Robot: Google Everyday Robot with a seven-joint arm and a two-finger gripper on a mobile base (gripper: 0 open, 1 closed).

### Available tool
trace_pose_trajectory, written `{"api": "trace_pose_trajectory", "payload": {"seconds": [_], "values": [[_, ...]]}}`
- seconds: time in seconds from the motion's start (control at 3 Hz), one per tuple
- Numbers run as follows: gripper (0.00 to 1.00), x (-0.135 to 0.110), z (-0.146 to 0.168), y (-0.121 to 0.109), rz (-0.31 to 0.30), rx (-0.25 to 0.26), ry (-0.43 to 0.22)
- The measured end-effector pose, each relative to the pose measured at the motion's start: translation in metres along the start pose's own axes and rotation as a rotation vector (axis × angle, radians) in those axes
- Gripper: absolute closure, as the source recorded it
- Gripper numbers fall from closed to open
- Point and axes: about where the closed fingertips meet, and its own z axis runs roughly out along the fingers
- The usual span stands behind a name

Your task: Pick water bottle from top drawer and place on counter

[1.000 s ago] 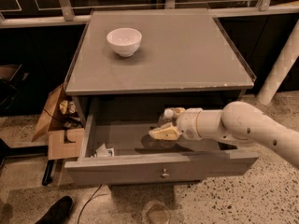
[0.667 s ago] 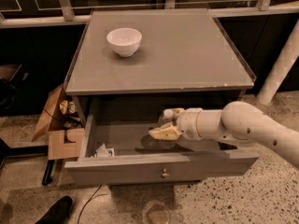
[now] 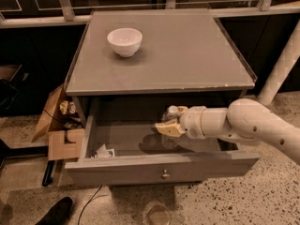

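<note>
The top drawer (image 3: 117, 168) is pulled open below the counter (image 3: 178, 55). The water bottle (image 3: 169, 139), clear plastic with a white cap, stands upright in the middle of the drawer. My gripper (image 3: 170, 120) reaches in from the right on a white arm (image 3: 253, 125). One tan finger is behind the bottle near its cap and the other is in front of its body, so the gripper is closed on the bottle. The bottle's label is hidden by the front finger.
A white bowl (image 3: 124, 41) sits at the counter's back left. A crumpled paper scrap (image 3: 104, 151) lies in the drawer's front left corner. An open cardboard box (image 3: 56, 130) stands left of the cabinet. A white pipe (image 3: 281, 69) slants at the right. A shoe (image 3: 56, 212) is on the floor.
The gripper has shifted very slightly in the drawer. The bottle now shows between the fingers. The bottle has shifted slightly too. Nothing else has moved.
</note>
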Motion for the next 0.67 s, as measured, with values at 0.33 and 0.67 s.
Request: {"api": "trace_pose_trajectory", "payload": {"seconds": [0.33,0.67], "values": [[1.00,-0.028,-0.024,0.001,0.015,-0.004,0.005],[1.00,-0.075,-0.055,-0.001,0.032,0.007,0.028]]}}
